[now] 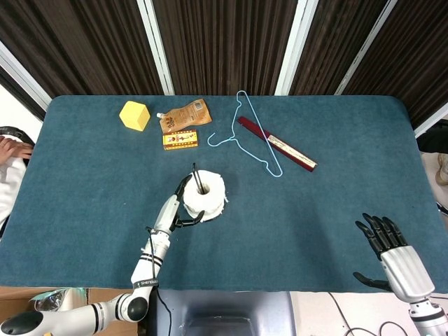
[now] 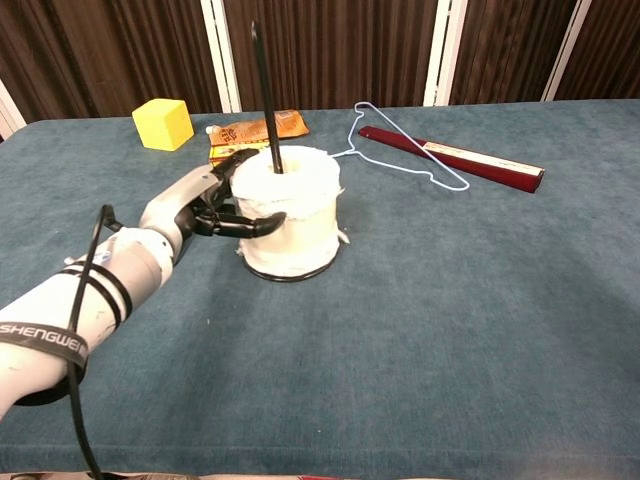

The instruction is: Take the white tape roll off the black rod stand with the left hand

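Sitting upright on the black rod stand (image 2: 266, 95), near the middle of the blue table (image 1: 84, 168) and a little toward its front, the white tape roll (image 2: 295, 205) with its axis vertical and the rod poking up through its core, tilted slightly toward the back-left in the chest view. Wrapped around the roll's side at about nine o'clock, the left hand (image 2: 215, 205): dark fingers (image 2: 250, 224) curled against the front of the roll, others over its top edge, forearm running back toward seven o'clock. Touching for certain; whether gripping firmly, cannot tell. Hovering over the table's front edge, well apart at about four o'clock from the roll, the right hand (image 1: 385, 245), fingers spread and upward, holding nothing. Lying farther back: at eleven o'clock a yellow cube (image 1: 134, 115); at twelve an orange box (image 1: 180, 140) with a brown pouch (image 1: 185, 115) just behind it; at one to two o'clock a light-blue hanger (image 1: 255, 136) beside a dark red flat case (image 1: 276, 144), long axis diagonal.
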### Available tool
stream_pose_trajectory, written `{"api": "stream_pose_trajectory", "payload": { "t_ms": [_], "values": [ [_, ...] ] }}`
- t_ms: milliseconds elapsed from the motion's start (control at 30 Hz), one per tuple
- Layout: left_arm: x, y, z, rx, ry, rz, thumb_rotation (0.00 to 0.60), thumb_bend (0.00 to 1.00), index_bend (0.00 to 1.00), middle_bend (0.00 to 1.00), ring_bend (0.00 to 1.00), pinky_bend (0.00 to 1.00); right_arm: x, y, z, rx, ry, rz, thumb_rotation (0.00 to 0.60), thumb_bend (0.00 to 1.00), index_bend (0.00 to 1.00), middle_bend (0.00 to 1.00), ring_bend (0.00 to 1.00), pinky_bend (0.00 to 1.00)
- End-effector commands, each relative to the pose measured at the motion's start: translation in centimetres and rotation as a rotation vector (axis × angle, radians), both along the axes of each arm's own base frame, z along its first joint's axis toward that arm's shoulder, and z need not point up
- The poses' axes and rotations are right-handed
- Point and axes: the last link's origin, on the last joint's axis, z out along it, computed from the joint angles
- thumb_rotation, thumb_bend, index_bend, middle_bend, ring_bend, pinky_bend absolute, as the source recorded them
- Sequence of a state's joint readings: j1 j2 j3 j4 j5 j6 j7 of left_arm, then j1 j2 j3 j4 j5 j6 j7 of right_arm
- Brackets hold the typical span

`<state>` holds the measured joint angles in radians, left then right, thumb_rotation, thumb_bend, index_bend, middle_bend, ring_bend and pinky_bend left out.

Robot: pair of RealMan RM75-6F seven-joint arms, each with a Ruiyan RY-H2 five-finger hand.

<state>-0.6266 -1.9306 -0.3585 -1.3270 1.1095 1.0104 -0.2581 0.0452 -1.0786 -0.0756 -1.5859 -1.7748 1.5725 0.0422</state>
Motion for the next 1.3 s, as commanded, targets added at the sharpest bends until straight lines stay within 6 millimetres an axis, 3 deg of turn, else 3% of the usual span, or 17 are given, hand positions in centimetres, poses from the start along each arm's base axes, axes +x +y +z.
{"api": "stream_pose_trajectory", "payload": {
  "t_ms": [33, 67, 233, 433, 500, 567, 767, 1067, 1200, 1300],
  "values": [
    [0.3, 0.2, -0.2, 0.016, -0.001, 0.007, 0.600, 0.36, 0.04, 0.05, 0.26, 0.41, 0.0, 0.1, 0.1, -0.001, -0.002, 0.001, 0.600, 0.06, 0.00, 0.00, 0.00, 0.00],
    [0.4, 0.3, -0.2, 0.015, -0.006, 0.009, 0.600, 0.37, 0.07, 0.08, 0.29, 0.43, 0.0, 0.1, 0.2, -0.001, -0.004, 0.001, 0.600, 0.06, 0.00, 0.00, 0.00, 0.00],
    [0.6, 0.6, -0.2, 0.017, -0.067, 0.050, 0.600, 0.46, 0.54, 0.49, 0.49, 0.63, -0.1, 0.2, 0.1, 0.009, -0.002, 0.005, 0.600, 0.06, 0.00, 0.00, 0.00, 0.00],
    [0.8, 0.8, 0.5, 0.064, -0.100, 0.077, 0.600, 0.66, 0.76, 0.70, 0.61, 0.75, -0.1, 0.3, 0.2, 0.009, -0.003, 0.007, 0.600, 0.06, 0.00, 0.00, 0.00, 0.00],
    [1.5, 0.7, 1.4, 0.086, -0.138, 0.075, 0.600, 0.69, 0.78, 0.72, 0.62, 0.79, -0.1, 0.4, 0.3, 0.007, -0.007, 0.007, 0.600, 0.06, 0.00, 0.00, 0.00, 0.00],
    [3.2, 0.3, 4.5, 0.168, -0.150, 0.006, 0.600, 0.70, 0.78, 0.72, 0.62, 0.80, -0.2, 0.6, 0.5, 0.009, -0.012, 0.005, 0.600, 0.06, 0.00, 0.00, 0.00, 0.00],
    [6.5, -0.2, 10.7, 0.274, -0.246, -0.050, 0.600, 0.69, 0.80, 0.73, 0.62, 0.79, -0.2, 0.8, 0.5, 0.024, -0.005, 0.018, 0.600, 0.06, 0.00, 0.00, 0.00, 0.00],
    [9.4, -0.2, 18.9, 0.428, -0.357, -0.100, 0.600, 0.69, 0.81, 0.74, 0.62, 0.76, -0.1, 0.9, 0.4, 0.030, -0.005, 0.027, 0.600, 0.06, 0.00, 0.00, 0.00, 0.00],
    [9.3, -0.6, 21.0, 0.463, -0.390, -0.113, 0.600, 0.69, 0.81, 0.74, 0.62, 0.75, 0.0, 0.9, 0.2, 0.035, -0.001, 0.028, 0.600, 0.06, 0.00, 0.00, 0.00, 0.00],
    [7.5, -0.5, 21.2, 0.488, -0.324, -0.099, 0.600, 0.70, 0.81, 0.74, 0.62, 0.75, 0.1, 1.0, 0.2, 0.036, 0.000, 0.032, 0.600, 0.06, 0.00, 0.00, 0.00, 0.00]
  ]
}}
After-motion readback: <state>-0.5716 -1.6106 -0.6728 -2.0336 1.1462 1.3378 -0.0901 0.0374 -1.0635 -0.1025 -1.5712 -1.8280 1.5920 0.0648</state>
